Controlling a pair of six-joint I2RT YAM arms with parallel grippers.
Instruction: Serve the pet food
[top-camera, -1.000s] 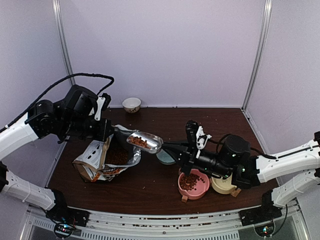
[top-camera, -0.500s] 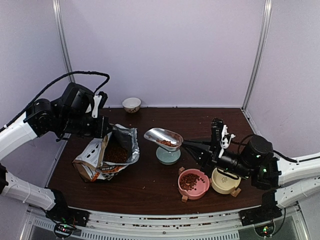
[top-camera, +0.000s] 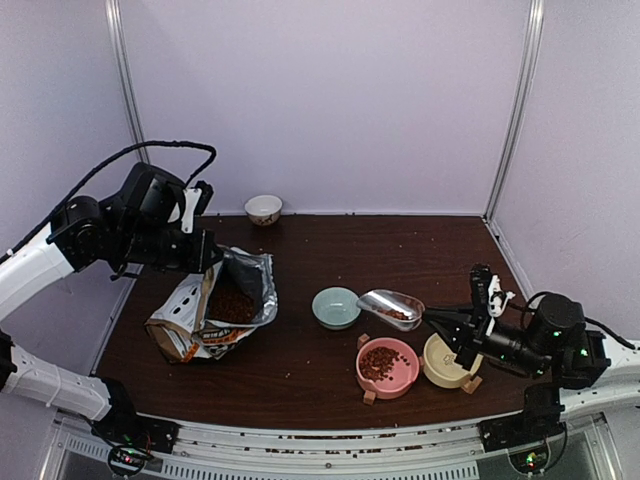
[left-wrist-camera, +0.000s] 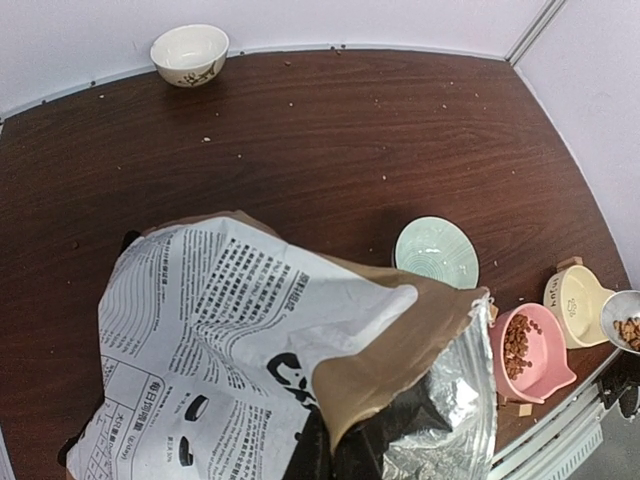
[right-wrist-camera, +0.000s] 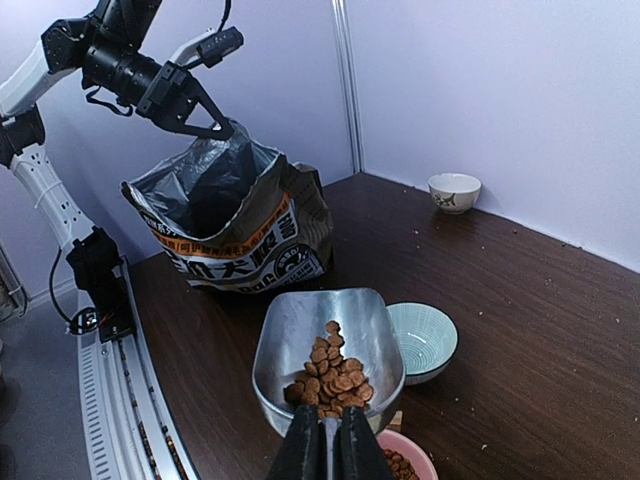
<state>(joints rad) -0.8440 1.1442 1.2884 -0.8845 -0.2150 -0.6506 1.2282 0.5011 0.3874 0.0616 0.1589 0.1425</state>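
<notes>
Left gripper (top-camera: 208, 262) closed on rim of the kibble bag (top-camera: 200, 325). Right gripper (right-wrist-camera: 324, 440) clamped on the metal scoop (right-wrist-camera: 325, 335) by its handle; pet food (right-wrist-camera: 328, 378) heaped inside, at 12 o'clock of the pink bowl (top-camera: 407, 378). Suggest a level carry to the empty cream bowl (top-camera: 440, 374) at 4 o'clock, then a slow tip.

The scoop (top-camera: 392, 308), with its load of pet food (top-camera: 396, 314), has been carried away from the mouth of the bag (top-camera: 200, 330) and past the green bowl (top-camera: 336, 312). It is now held just right of that bowl and beyond the pink bowl (top-camera: 409, 375). The right gripper (top-camera: 434, 319), clamped on the handle, has been drawn back toward the near right corner of the table (top-camera: 400, 240).
</notes>
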